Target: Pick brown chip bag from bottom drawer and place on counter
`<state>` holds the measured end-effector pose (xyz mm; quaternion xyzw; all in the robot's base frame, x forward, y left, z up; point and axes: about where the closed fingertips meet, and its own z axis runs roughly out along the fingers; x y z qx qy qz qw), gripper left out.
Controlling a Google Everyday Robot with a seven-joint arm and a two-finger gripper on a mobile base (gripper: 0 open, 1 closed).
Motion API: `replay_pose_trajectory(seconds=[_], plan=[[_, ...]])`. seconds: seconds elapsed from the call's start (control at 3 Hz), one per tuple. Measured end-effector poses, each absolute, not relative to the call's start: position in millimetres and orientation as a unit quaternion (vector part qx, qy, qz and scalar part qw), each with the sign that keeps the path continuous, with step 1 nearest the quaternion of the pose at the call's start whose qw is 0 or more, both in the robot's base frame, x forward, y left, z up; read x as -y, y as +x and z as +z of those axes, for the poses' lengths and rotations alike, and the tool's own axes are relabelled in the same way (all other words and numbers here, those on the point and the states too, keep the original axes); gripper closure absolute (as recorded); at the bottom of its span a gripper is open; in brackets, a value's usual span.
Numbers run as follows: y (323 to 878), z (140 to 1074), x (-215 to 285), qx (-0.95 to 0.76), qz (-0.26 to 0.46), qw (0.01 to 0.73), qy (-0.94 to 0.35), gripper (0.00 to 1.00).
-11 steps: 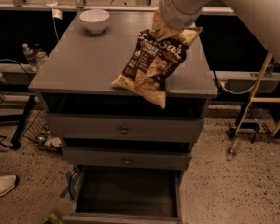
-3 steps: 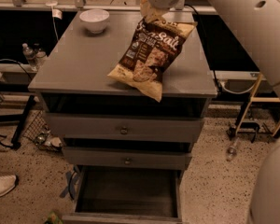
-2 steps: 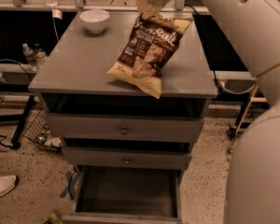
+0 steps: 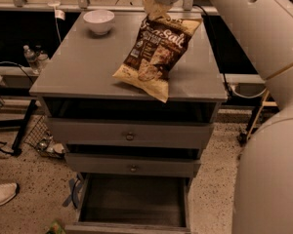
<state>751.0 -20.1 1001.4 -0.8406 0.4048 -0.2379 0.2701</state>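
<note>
Far left, on the floor: a white shoe (image 4: 1, 191), well clear of the work. Left rear of the bench (image 4: 78, 67): a white bowl (image 4: 98, 21), upright and well apart from the target. Centre to right of the bench: the brown chip bag (image 4: 155, 52) lies face up on the grey top. It slopes from its raised top edge at the rear down to its front corner, which pokes just over the front lip. Above it, at the top of the view: the pincer (image 4: 158, 3), opening around the bag's tan top seam, which runs up into it. So the bag is resting on the bench and no longer held. Below: two knobbed drawers, then the bottom drawer (image 4: 134, 201), pulled out, dark inside, nothing visible in it. Right: the pale arm (image 4: 254, 28) sweeps down out of view. Judgement: pick done, placement nearly done, only the retreat left. Risks: the overhanging corner means the slick film could slide forward off the lip, toward the open drawer or the floor. A seam snagged in the pincer on retreat could drag the bag rearward or flip it. The bowl seems too distant to be struck.
</note>
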Motion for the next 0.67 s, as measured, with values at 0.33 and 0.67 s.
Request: replay_pose_trajectory(seconds=[0.33, 0.67], plan=[[752.0, 998.0, 18.1, -0.404, -0.236, 0.269, -0.842, 0.05], [752.3, 996.6, 17.5, -0.404, -0.235, 0.268, -0.842, 0.0]])
